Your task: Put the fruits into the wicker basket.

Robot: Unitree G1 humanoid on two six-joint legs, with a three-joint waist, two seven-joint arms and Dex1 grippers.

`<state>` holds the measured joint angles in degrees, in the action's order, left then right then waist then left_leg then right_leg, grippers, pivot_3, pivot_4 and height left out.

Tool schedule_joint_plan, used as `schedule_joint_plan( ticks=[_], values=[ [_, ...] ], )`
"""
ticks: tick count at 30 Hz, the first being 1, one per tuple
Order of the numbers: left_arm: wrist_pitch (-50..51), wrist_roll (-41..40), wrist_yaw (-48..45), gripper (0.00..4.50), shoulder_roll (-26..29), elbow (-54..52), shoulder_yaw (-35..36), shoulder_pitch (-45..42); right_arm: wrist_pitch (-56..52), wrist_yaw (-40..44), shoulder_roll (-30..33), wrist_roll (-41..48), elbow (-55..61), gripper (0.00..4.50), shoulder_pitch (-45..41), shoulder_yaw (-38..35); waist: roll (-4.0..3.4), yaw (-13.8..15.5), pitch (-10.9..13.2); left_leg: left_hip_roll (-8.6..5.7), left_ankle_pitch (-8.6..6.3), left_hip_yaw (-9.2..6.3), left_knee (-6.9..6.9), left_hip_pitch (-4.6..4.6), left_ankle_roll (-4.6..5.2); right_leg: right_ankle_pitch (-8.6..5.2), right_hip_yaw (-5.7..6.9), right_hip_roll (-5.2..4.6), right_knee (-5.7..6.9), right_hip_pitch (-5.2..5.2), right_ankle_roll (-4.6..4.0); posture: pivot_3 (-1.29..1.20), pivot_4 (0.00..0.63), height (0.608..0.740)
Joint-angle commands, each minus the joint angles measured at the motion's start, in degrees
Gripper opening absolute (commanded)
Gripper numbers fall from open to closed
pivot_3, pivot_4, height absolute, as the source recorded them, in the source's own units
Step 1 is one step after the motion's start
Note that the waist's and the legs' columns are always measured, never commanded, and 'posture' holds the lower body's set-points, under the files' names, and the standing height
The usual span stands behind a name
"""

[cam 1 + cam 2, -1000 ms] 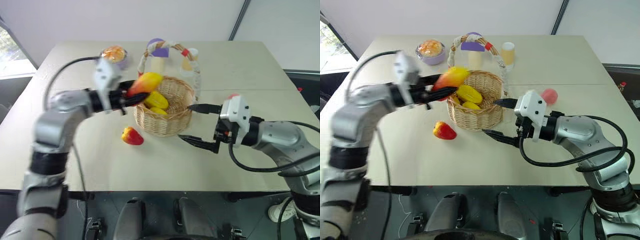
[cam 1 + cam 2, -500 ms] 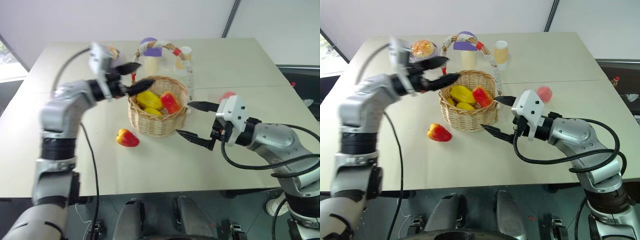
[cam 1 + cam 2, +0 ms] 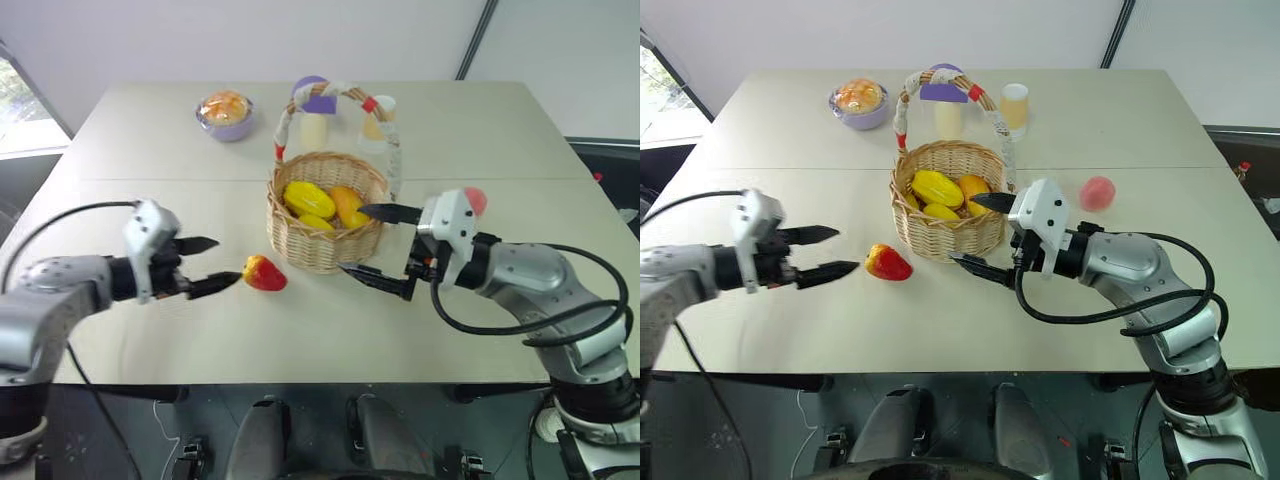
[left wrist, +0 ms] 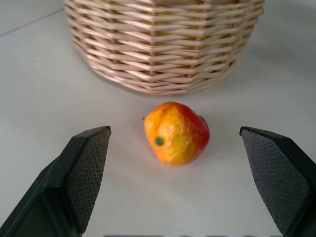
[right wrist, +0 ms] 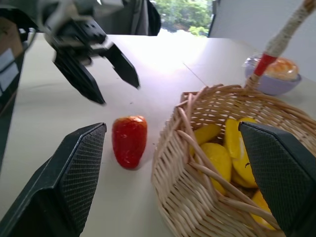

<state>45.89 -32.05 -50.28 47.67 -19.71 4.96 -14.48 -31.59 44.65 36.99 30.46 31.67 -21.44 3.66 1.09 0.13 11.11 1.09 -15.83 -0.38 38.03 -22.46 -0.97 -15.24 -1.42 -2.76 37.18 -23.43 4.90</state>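
The left gripper (image 3: 822, 253) has dropped from over the basket to low above the table, and the elongated mango (image 3: 973, 192) it carried a second ago now lies inside the basket. Its jaws stand wide apart with nothing between them, aimed at the small red-yellow fruit (image 3: 886, 262), which lies on the table just in front of the fingertips and has not moved. The right gripper (image 3: 975, 232) has kept its place at the basket's right side, jaws spread wide and empty, one finger over the rim and one low by the wall.

The pale table (image 3: 940, 330) is made of two tops joined along a seam; beyond it rises a light wall with a dark slanting bar.

The wicker basket (image 3: 940, 235) stands mid-table and holds yellow fruits (image 3: 936, 188) beside the mango. The pink peach (image 3: 1097, 193) sits on the table to the right of the basket, well apart from it. Farther back stand a lavender bowl (image 3: 862, 110) with orange contents, a purple-capped mushroom (image 3: 945, 95) behind the basket's handle, and a small cup (image 3: 1015, 106).
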Motion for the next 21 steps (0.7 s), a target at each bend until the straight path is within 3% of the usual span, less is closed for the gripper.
schedule_joint_plan(
  ticks=[1,7,10,13,14,16,21],
  values=[
    [-2.24,4.99,0.12,4.48,0.98,-0.33,-5.82,-1.48,1.32,0.07,-0.62,-0.26,0.76,4.50,-1.02,-0.25,0.00,-0.32,0.00,-0.07,0.00,0.01,-0.01,0.00,0.00,0.00,-0.01,0.01,0.00,-0.02,0.00,0.00,0.150,0.740],
    [-4.95,8.89,-1.33,4.48,-0.27,4.67,-10.67,-4.95,0.61,-0.96,-0.78,-0.20,2.53,4.50,0.19,-0.61,-0.01,-0.92,0.00,-0.07,0.00,0.00,-0.03,0.01,0.01,0.00,-0.01,0.12,0.05,-0.07,0.00,0.00,0.150,0.740],
    [-6.31,8.77,-2.93,3.62,-0.28,5.84,-10.35,-5.30,0.03,-1.69,-0.59,0.11,3.53,4.50,0.72,-1.01,-0.01,-0.92,0.00,-0.06,0.00,0.00,-0.03,0.00,0.01,0.00,-0.01,0.12,0.05,-0.07,0.00,0.00,0.150,0.740],
    [-7.74,8.66,-5.04,2.13,1.39,6.25,-8.93,-4.53,-0.46,-2.24,-0.46,0.42,4.17,4.50,0.92,-1.27,-0.01,-0.90,0.00,-0.07,0.00,0.00,-0.03,0.00,0.01,0.00,-0.01,0.10,0.05,-0.07,0.00,0.00,0.150,0.740],
    [-8.11,7.75,-5.99,1.84,1.81,6.32,-7.53,-4.22,-0.56,-2.32,-0.44,0.47,4.22,4.50,0.89,-1.33,-0.01,-0.92,0.00,-0.07,0.00,0.00,-0.03,0.00,0.01,0.00,-0.01,0.10,0.05,-0.07,0.00,0.00,0.150,0.740],
    [-8.95,5.75,-7.09,1.84,2.18,6.41,-4.24,-3.62,-0.67,-2.48,-0.41,0.54,4.40,4.50,0.89,-1.35,-0.01,-0.96,0.00,-0.06,0.00,0.00,-0.03,0.00,0.01,0.00,-0.01,0.10,0.05,-0.07,0.00,0.00,0.150,0.740],
    [-1.35,-9.42,-7.09,1.84,1.56,5.44,12.88,-5.22,-0.56,-2.41,-0.07,0.57,4.10,4.50,0.47,-1.68,0.00,-0.93,0.01,0.13,0.00,0.01,-0.02,-0.01,0.01,0.00,0.01,0.10,0.04,-0.08,0.00,0.00,0.150,0.740]
  ],
)
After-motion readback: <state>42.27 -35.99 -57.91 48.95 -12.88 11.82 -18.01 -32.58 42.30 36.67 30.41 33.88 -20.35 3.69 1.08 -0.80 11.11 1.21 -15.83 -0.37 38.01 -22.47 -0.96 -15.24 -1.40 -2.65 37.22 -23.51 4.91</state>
